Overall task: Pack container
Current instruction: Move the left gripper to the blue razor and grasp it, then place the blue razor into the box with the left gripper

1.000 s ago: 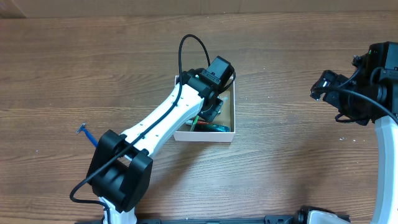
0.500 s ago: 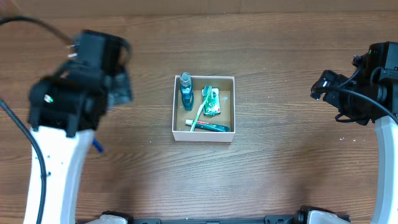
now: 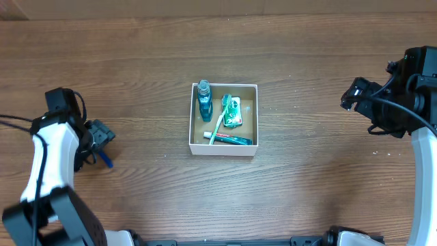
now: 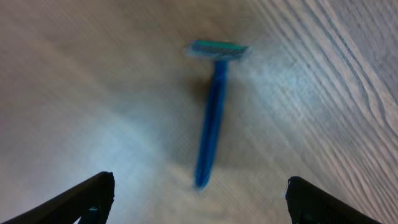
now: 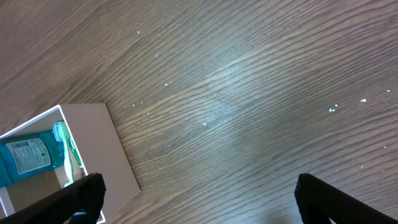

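White thin walls and a tan cardboard-coloured floor mark the container [image 3: 223,148], a small, square, shallow box standing open-topped near the middle of the counter [image 3: 307,184], between the two arms and well apart from both. Inside it, a teal bottle [image 3: 204,101] lies along the left wall, a green-and-white toothbrush [image 3: 220,121] runs diagonally across the floor, a small green packet [image 3: 234,113] sits toward the right wall, and a toothpaste tube [image 3: 230,140] lies along the near wall. The right wrist view shows one corner of the box, where the white wall, the bottle's label and the toothbrush head are seen. The counter is brown wood with a pronounced grain running left to right in the overhead view, and it fills every view to its edges; small pale specks dot it in the right wrist view. The left fingers [image 4: 87,199] are spread wide above a blue disposable razor [image 4: 214,112], which lies flat on the bare wood far to the left of the box, its head pointing away from the wrist camera; this view is blurred. The right fingers [image 5: 81,196] are likewise spread and hold nothing, over bare wood to the right of the box
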{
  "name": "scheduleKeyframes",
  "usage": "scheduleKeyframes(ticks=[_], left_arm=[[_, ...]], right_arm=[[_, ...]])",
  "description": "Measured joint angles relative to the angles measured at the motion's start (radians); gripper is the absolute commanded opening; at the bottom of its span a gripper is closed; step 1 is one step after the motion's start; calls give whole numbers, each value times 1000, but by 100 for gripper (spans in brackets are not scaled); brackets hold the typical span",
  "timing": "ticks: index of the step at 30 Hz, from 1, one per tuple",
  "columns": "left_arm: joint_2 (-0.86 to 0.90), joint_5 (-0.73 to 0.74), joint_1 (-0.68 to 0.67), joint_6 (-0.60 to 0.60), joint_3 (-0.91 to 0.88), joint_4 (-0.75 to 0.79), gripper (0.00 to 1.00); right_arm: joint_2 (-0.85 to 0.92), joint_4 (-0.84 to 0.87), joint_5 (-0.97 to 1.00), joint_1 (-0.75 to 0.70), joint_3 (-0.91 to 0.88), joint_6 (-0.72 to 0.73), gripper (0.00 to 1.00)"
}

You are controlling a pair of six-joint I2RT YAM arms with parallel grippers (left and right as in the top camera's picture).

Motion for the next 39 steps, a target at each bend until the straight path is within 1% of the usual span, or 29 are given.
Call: scheduleKeyframes(ticks=[5,7,8,9,10,12,13,15,16,18,19,25,28,30,33,36,37,38,39], left_arm=[[190,68,0,78,-8,108,91],[218,75,0,90,-8,122,91],[233,88,1,98,-5,134,90],[234,87,1,102,-5,135,87],[237,88,1,103,-3,135,78],[241,89,1,109,2,134,47],[243,89,1,116,4,133,38],[245,88,1,122,6,130,25],[245,87,1,121,8,127,16],[246,85,1,127,8,121,6],[246,82,1,124,9,117,4],[248,82,1,125,17,95,4],[249,83,-2,125,33,26,4],[231,82,-40,125,77,-40,4],[119,78,-163,146,191,-68,4],[-49,81,-422,254,340,-32,4],[-80,85,-497,287,370,-24,4],[-109,87,-601,336,397,-6,4],[-117,88,-665,365,406,5,4]], right_arm=[[0,-1,0,0,0,-1,100],[0,-1,0,0,0,0,100],[0,0,0,0,0,0,100],[0,-1,0,0,0,0,100],[0,0,0,0,0,0,100],[0,-1,0,0,0,0,100],[0,-1,0,0,0,-1,100],[0,0,0,0,0,-1,100],[0,-1,0,0,0,0,100],[0,-1,0,0,0,-1,100],[0,0,0,0,0,0,100],[0,-1,0,0,0,0,100],[0,0,0,0,0,0,100],[0,0,0,0,0,0,100],[0,1,0,0,0,0,100],[0,0,0,0,0,0,100],[0,0,0,0,0,0,100],[0,0,0,0,0,0,100],[0,0,0,0,0,0,100]])
